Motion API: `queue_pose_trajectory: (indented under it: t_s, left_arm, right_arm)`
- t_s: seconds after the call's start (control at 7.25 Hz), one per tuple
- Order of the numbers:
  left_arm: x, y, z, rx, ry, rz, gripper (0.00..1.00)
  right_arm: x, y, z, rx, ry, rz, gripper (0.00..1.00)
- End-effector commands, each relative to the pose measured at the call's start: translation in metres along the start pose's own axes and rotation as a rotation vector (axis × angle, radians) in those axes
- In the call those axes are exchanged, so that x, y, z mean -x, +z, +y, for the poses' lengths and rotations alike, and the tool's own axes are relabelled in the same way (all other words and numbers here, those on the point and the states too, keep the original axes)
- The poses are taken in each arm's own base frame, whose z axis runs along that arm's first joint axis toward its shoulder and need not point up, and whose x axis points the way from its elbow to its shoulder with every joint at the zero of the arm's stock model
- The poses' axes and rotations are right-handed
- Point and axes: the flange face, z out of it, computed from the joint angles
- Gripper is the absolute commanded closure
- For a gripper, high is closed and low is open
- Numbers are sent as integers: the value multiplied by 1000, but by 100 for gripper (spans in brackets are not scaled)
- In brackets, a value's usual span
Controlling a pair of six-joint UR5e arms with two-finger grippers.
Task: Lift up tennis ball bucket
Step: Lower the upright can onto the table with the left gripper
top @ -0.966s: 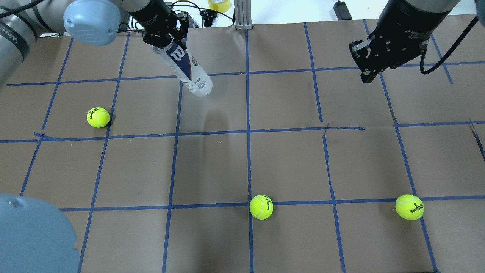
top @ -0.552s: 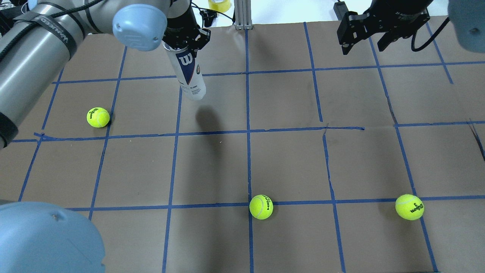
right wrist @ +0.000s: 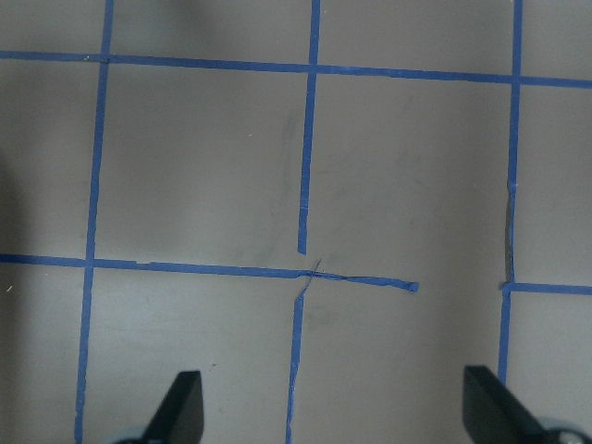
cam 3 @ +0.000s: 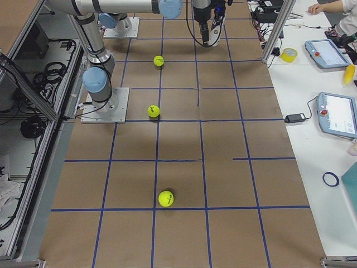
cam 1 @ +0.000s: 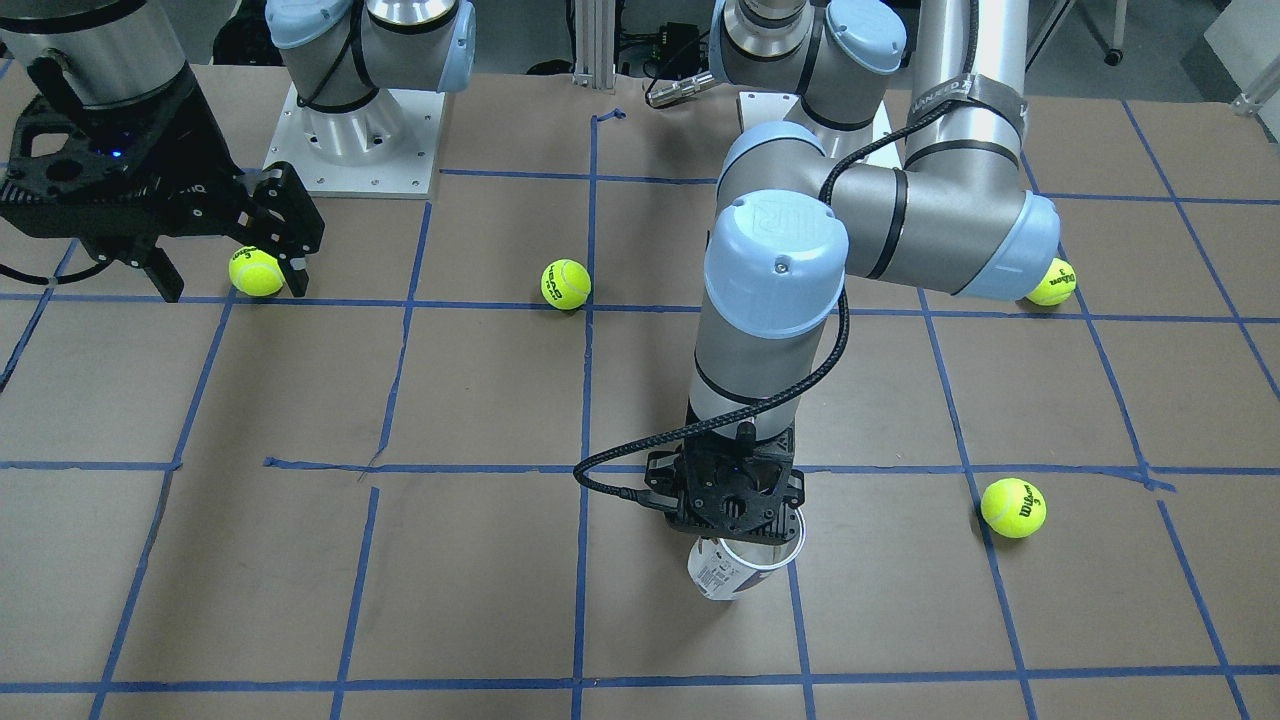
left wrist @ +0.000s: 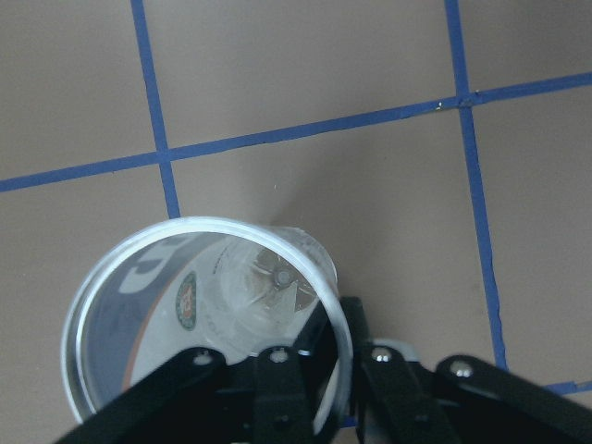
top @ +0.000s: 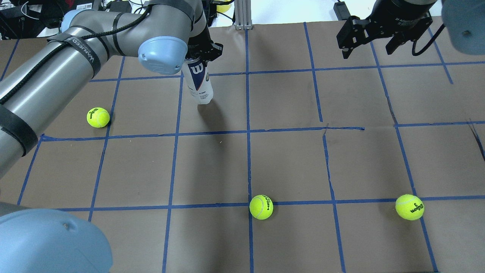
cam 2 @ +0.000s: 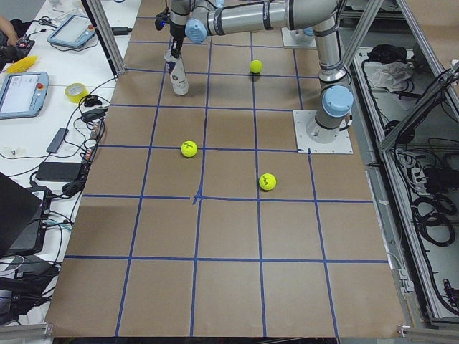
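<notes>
Since a second ago, the tennis ball bucket point(top: 200, 81) is swinging from a slant to nearly upright, and its shadow is closing up to its base. Our left claw point(top: 203, 53) is gripping it at the top rim. The base is sitting low at the table point(top: 288, 159); we cannot tell whether it is touching. Our right claw point(top: 366, 48) is hanging spread wide, well apart.

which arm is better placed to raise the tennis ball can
Left. The left arm's fingers are shut on the rim of the tennis ball can; the right arm's fingers stand open, far across the table.
</notes>
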Motion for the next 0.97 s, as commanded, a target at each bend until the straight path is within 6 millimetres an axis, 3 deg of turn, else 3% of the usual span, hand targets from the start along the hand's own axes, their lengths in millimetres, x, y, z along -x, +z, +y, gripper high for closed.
queue_pose_trajectory:
  t_s: [0.0,0.28,0.41,0.83]
  left_arm:
    - [-13,4,5,8,12,3,87]
    - [-21,8,10,16,1,3,82]
    - [-21,6,9,13,1,3,71]
    - [-21,-1,9,3,0,7,17]
  right_arm:
    - [-1,0,0,2,2,5,0]
    - [-1,0,0,4,2,4,0]
    - [0,4,0,12,1,2,0]
    - [-2,2,2,12,3,7,0]
